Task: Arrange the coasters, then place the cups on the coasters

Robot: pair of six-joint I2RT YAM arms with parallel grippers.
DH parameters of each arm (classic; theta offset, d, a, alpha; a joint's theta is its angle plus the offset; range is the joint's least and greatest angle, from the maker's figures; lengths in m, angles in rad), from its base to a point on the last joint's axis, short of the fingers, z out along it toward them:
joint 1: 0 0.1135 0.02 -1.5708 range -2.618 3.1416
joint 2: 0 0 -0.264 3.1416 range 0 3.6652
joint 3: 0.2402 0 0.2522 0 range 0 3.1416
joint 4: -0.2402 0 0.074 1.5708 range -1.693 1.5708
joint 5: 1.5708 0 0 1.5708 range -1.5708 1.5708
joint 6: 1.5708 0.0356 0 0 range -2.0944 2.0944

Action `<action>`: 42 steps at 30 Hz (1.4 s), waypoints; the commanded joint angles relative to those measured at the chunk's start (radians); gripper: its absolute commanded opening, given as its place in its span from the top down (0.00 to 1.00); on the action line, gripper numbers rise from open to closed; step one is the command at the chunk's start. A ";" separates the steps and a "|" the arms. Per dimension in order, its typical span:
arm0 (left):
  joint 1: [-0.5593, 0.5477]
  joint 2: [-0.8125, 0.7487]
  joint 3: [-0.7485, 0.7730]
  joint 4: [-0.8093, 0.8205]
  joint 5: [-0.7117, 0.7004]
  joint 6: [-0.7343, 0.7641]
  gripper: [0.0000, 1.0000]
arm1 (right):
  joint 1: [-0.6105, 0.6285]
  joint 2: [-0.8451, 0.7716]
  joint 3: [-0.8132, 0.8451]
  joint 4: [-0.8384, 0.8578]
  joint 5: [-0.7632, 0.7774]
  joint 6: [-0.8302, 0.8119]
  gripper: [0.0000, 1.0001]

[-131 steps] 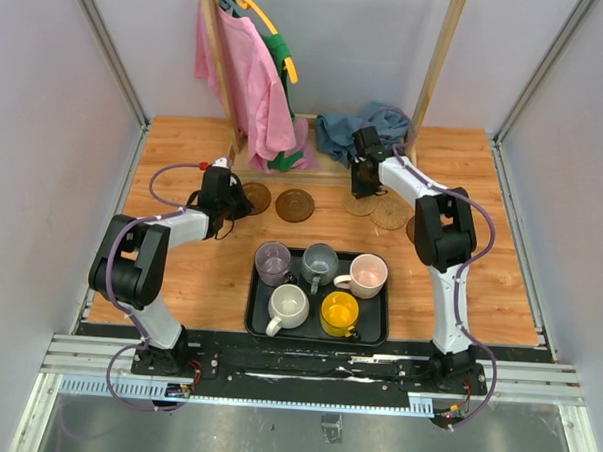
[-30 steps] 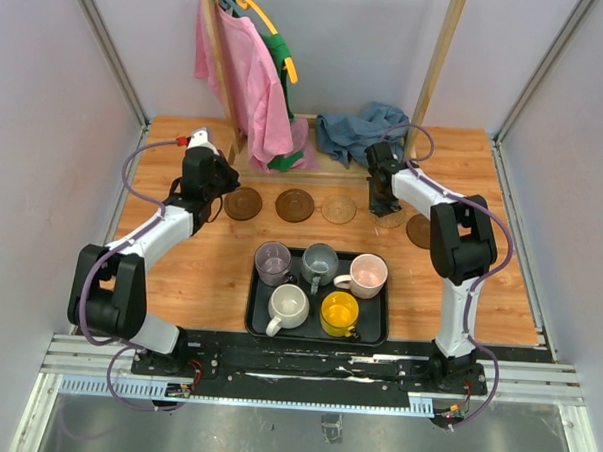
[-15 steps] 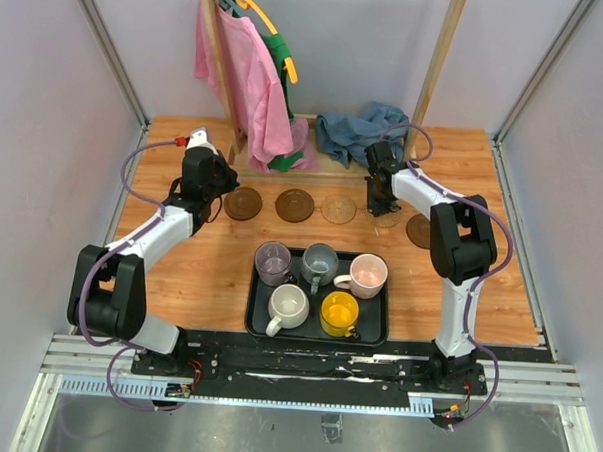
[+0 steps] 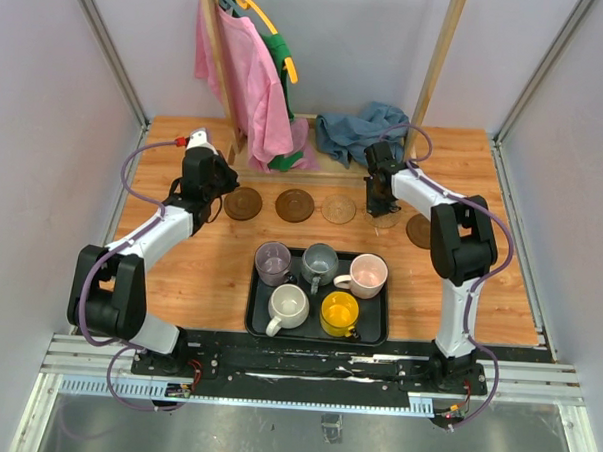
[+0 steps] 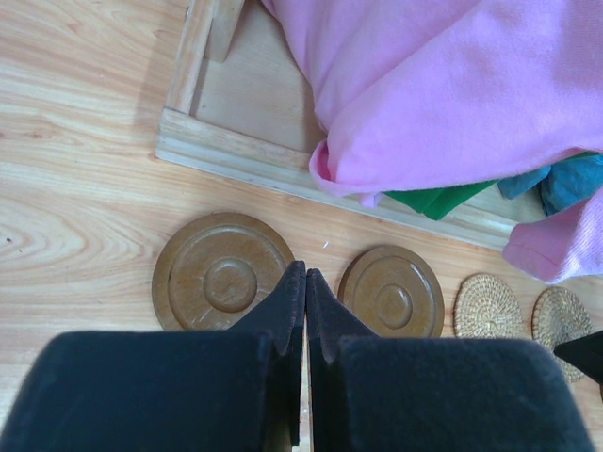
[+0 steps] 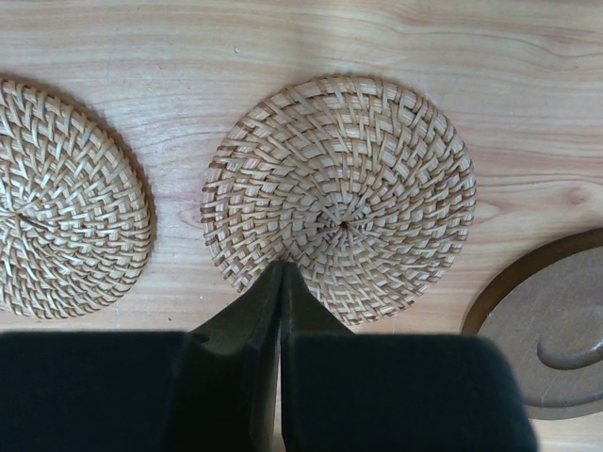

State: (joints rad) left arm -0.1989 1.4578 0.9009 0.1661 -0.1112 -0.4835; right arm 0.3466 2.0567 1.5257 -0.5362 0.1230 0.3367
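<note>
Wooden table [image 4: 179,271] holds a black tray [image 4: 252,304] in the near middle. Five cups [image 4: 319,261] stand in the tray, three far and two near. Five coasters [image 4: 294,205] lie in a row beyond it: brown, brown, woven, woven, brown from left to right. Left gripper [image 5: 304,273] is fully closed and empty, above the table by the leftmost coaster. Right gripper [image 6: 282,268] is closed too, tips at the edge of the right woven coaster [image 6: 339,202].

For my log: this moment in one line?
left fingers shut; right fingers shut over round tan woven coaster; five mugs in black tray
</note>
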 commanded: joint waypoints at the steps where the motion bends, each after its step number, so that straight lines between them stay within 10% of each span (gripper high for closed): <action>1: 0.006 0.010 -0.010 -0.004 -0.004 -0.010 0.99 | 0.017 -0.047 -0.006 -0.024 -0.003 -0.005 0.98; 42: 0.006 0.022 -0.053 0.023 0.084 -0.005 1.00 | -0.283 -0.214 -0.260 -0.008 0.128 0.078 0.98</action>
State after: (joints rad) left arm -0.1986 1.4651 0.8562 0.1631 -0.0357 -0.4976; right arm 0.0933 1.8236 1.2709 -0.5457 0.2153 0.3920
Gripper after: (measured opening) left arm 0.011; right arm 0.019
